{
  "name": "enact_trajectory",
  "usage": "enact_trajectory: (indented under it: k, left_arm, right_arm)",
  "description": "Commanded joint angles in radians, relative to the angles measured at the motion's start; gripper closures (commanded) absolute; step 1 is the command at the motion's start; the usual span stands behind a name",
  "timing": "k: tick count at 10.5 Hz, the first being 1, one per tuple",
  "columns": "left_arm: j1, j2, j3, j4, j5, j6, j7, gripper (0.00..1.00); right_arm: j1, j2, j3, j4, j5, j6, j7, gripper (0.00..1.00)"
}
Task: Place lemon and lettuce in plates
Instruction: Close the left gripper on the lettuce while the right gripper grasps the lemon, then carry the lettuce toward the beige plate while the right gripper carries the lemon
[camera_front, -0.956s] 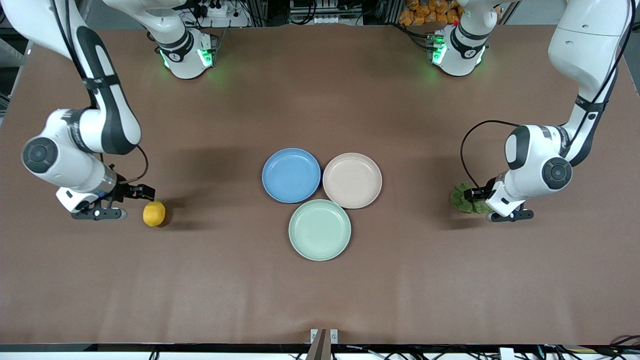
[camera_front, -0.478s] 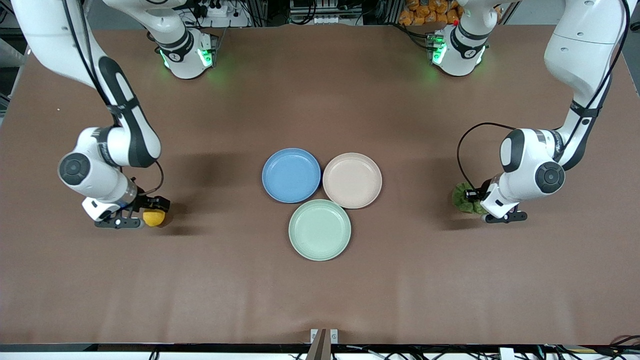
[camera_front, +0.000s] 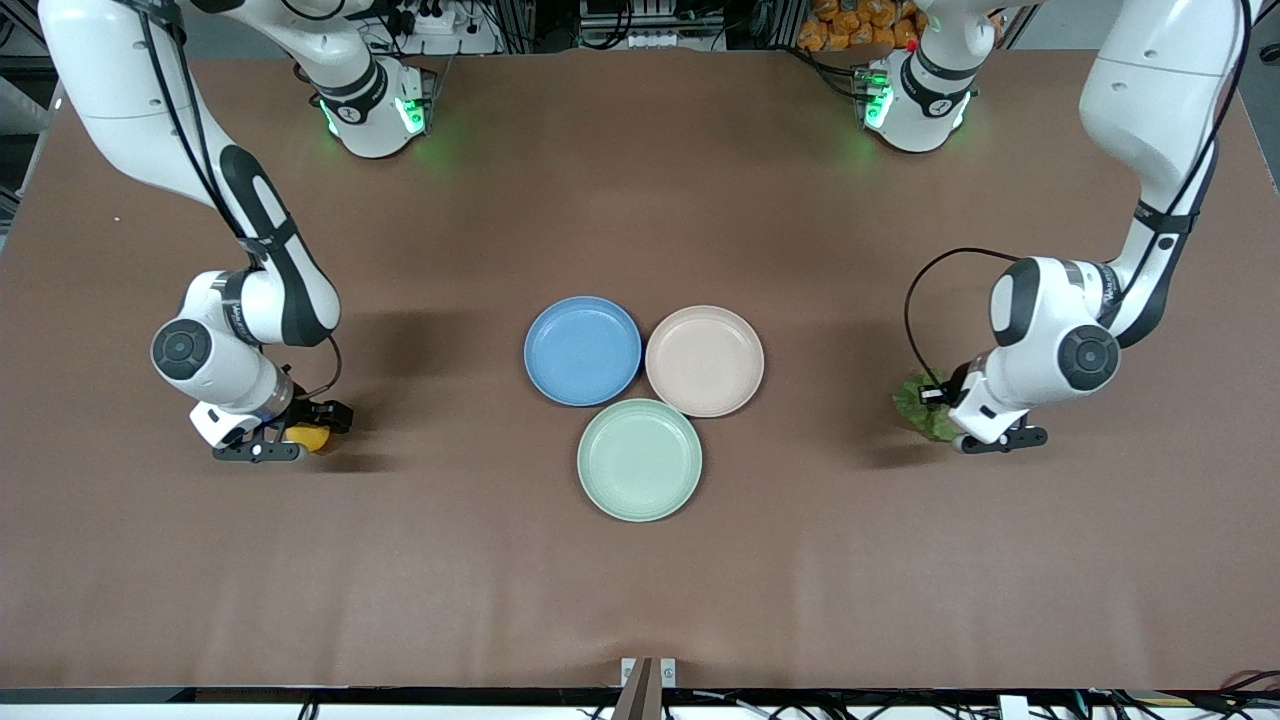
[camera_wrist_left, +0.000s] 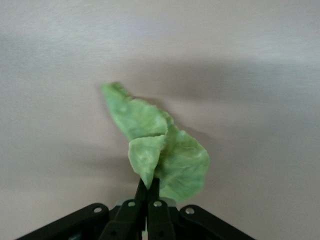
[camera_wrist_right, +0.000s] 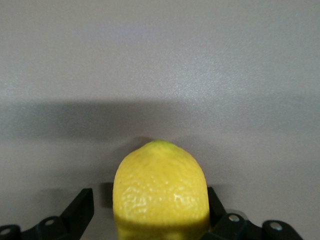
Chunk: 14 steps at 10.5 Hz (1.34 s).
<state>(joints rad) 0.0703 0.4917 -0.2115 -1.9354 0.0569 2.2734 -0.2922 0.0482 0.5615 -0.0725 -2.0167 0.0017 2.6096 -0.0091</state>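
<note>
Left gripper (camera_wrist_left: 148, 192) clamped shut on lettuce (camera_wrist_left: 160, 145); right gripper (camera_wrist_right: 160, 220) fingers straddled lemon (camera_wrist_right: 160, 192), ready for plates (camera_front: 583, 350).

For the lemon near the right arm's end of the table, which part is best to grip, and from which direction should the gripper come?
Grip the lemon across its rounded middle, coming from above. It is oval and dimpled, so its widest sides probably give the fingers the steadiest hold. The right gripper is already placed so, one finger on each side of it.
</note>
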Motion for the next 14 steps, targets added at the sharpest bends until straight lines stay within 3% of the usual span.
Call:
enact_trajectory:
  k: [1,3,6,9,14]
  left_arm:
    - [-0.087,-0.051,0.000,0.061,0.014,-0.122,-0.153,1.00]
    - [-0.148,-0.051,-0.029,0.117,0.008,-0.196,-0.305,1.00]
    - [-0.242,-0.039,-0.063,0.226,-0.003,-0.264,-0.534,1.00]
    - [-0.320,-0.038,-0.065,0.257,-0.009,-0.279,-0.668,1.00]
    - [-0.391,0.036,-0.065,0.286,-0.095,-0.250,-0.861,1.00]
  right_arm:
    - [-0.004,0.000,0.008,-0.002,-0.002,0.003,0.000,0.37]
    - [0.001,-0.006,0.008,-0.002,-0.006,-0.002,-0.003,0.70]
    - [0.009,-0.044,0.005,0.004,-0.014,-0.025,-0.034,0.82]
    - [0.028,-0.094,0.007,0.022,-0.008,-0.120,-0.063,0.87]
    - [0.212,-0.103,0.011,0.053,-0.002,-0.148,0.184,0.87]
